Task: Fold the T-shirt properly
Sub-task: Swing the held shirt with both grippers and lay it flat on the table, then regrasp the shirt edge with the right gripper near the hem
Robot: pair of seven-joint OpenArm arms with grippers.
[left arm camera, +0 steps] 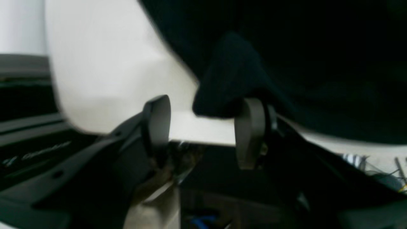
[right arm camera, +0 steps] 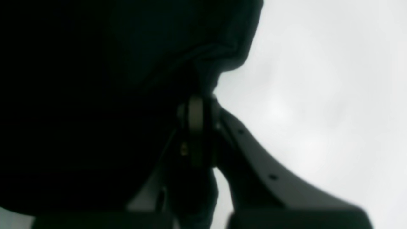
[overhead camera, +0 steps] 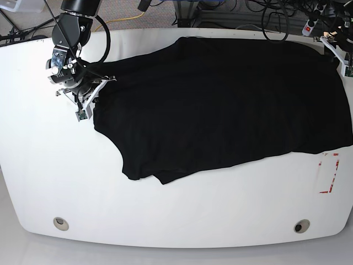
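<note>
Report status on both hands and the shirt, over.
Left hand open, fabric fold resting on one finger. Right hand shut on T-shirt edge. Shirt spread across white table, not folded. Nothing in the way.

The large, soft-fabric T-shirt [overhead camera: 220,105] is plain black throughout, with no pattern on its visible face. The broad, rounded tabletop surface [overhead camera: 66,182] is uniform glossy white; two small round grey-rimmed fittings [overhead camera: 61,223] sit in it near its front edge. A small rectangular marking of red tape [overhead camera: 329,173] outlines a patch of white. The left claw [left arm camera: 203,127] has matt grey-brown pads on a black body. The right claw [right arm camera: 198,127] appears dark grey to black, with a duller olive-grey pad edge.
</note>
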